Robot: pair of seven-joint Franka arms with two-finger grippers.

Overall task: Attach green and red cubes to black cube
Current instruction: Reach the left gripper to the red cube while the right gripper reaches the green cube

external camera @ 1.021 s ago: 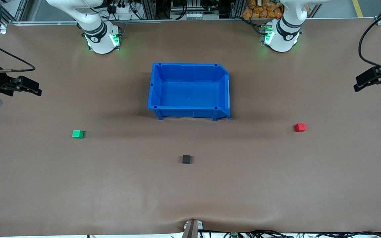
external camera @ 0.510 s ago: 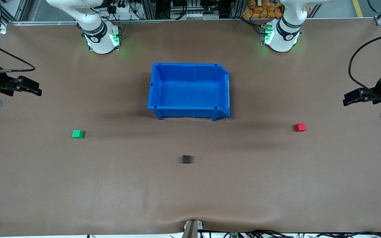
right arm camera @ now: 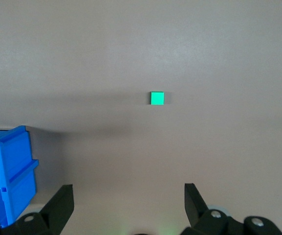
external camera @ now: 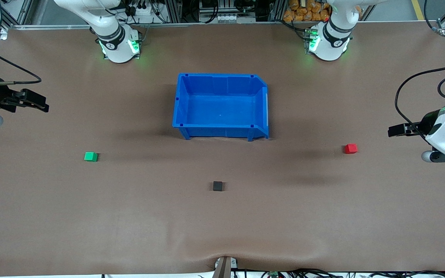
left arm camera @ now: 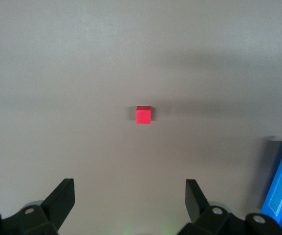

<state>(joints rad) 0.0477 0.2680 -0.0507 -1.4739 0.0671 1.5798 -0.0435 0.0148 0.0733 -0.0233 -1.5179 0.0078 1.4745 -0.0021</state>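
The left gripper [external camera: 394,130], jaws wide, has swung in toward the red cube [external camera: 350,148]. The right gripper [external camera: 39,104] waits, wide too, above the table's edge; a pickup looks some way off.

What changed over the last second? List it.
The left arm's tool moved toward the small red cube, lower over the table, open and empty. The right tool, small green cube, matte black cube and blue plastic bin stayed put.

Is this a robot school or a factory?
Probably a robot lab: two arms bolted to a brown table, racks of cables at its edge, and practice things laid out, a blue bin and little cubes.
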